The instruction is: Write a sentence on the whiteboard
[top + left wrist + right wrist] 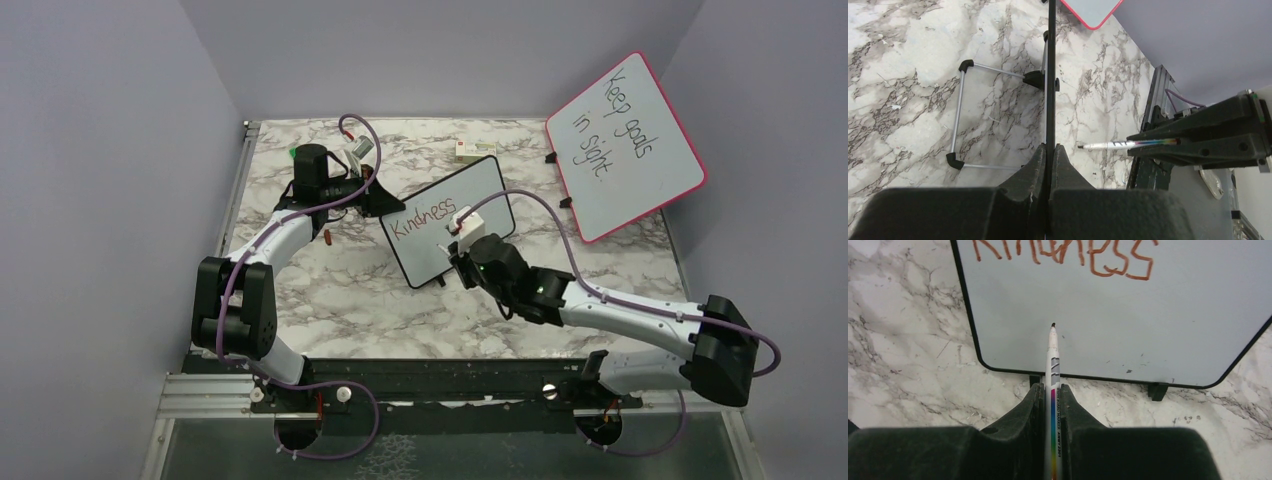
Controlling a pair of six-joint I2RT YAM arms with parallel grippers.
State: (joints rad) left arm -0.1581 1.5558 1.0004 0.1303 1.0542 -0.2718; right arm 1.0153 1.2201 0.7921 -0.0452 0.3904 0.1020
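One word of the sentence (423,216), "Kindness", is written. The whiteboard (425,258), propped on the desk (340,290), is clamped edgewise by the left end effector (1050,147); the marker (1053,352) is gripped tight in the right end effector (1052,388), and a second line must be started beneath.

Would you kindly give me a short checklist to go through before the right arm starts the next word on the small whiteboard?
1. Marker clamped in the right gripper, uncapped tip pointing at the board: ok.
2. Whiteboard steadied, with the left gripper shut on its edge: ok.
3. Kindness legible at the top: ok.
4. Bare board below that word for the next line: ok.
5. Tip touching the writing surface: cannot tell.
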